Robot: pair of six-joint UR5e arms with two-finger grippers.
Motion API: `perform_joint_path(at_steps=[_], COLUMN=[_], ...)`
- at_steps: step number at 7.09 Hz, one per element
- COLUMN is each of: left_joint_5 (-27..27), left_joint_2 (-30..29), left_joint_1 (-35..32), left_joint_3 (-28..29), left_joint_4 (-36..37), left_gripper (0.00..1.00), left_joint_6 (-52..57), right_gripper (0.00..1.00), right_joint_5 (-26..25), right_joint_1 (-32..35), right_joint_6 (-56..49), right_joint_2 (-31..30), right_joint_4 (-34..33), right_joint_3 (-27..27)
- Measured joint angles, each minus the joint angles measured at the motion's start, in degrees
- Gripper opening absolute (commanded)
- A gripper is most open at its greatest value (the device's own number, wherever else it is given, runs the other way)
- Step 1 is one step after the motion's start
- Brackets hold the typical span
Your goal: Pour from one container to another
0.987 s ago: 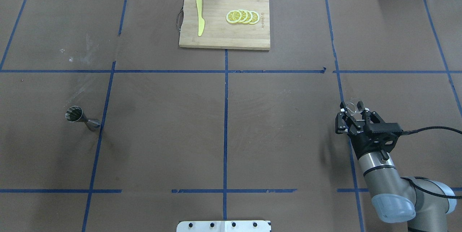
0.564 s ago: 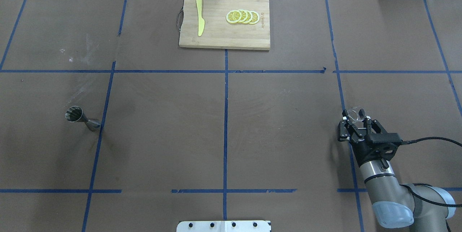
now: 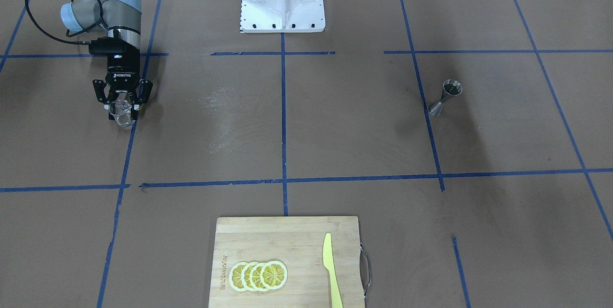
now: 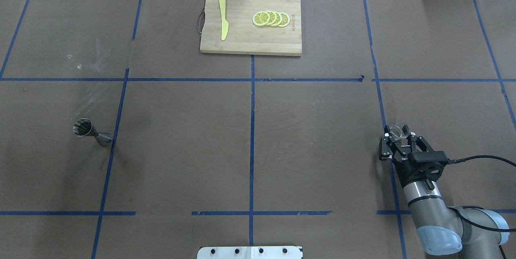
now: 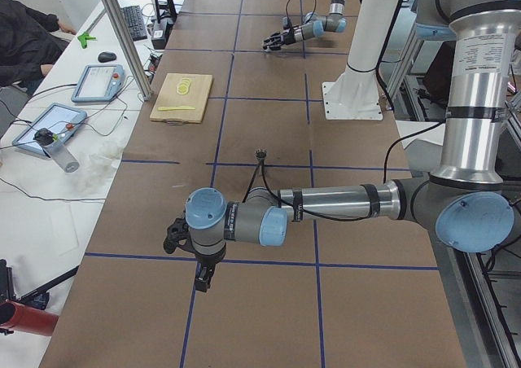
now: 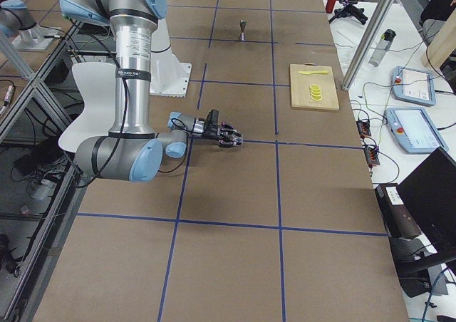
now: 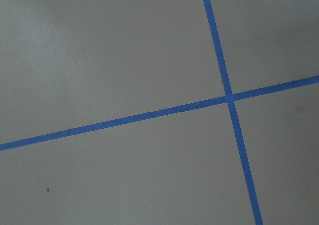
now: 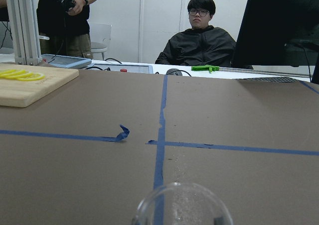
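The right arm (image 4: 423, 194) has just drawn back toward the robot's own side of the bench (image 4: 250, 138), and the glass cup (image 4: 400, 129) has come with it. The right jaws are closed on the cup. One finger stands on each side of it, and the rim of the cup reaches out past the fingertips. In the right wrist view this rim shows at the bottom edge.

Because the cup travels together with the jaws, I judge that the grasp holds and the picking step is done. Whether the cup is off the bench I cannot tell, and I cannot see if there is liquid inside.

Compared with one second ago, the cup and the jaws sit a little nearer to the robot. The metal jigger (image 4: 92, 131) has not moved. It stands upright on the robot's left half, well apart from the cup. The cutting board (image 4: 242, 43), with lemon slices (image 4: 271, 18) and a yellow knife (image 4: 223, 18), lies as before.

The left arm (image 5: 326, 201) shows only in the left side view. There I cannot tell whether the left jaws are open or closed.
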Motion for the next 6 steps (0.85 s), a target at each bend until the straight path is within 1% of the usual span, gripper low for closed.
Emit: perform_joint_path(at_steps=[3, 4, 5, 6], left_joint_5=[0.0, 0.0, 0.0, 0.0], left_joint_2=[0.0, 0.0, 0.0, 0.0], left_joint_1=[0.0, 0.0, 0.0, 0.0], left_joint_3=[-0.1, -0.1, -0.2, -0.2], left_joint_4=[0.0, 0.0, -0.1, -0.1], left_gripper=[1.00, 1.00, 1.00, 1.00], left_joint_6=[0.0, 0.0, 0.0, 0.1], right_gripper=[0.00, 0.13, 0.29, 0.57], right_joint_5=[0.1, 0.1, 0.2, 0.3], right_joint_1=[-0.3, -0.3, -0.3, -0.3], right_joint_6=[0.0, 0.0, -0.1, -0.1], right_joint_2=[0.1, 0.1, 0.1, 0.1], right_joint_4=[1.2, 1.4, 1.5, 1.5], right_joint_3=[-0.1, -0.1, -0.1, -0.1])
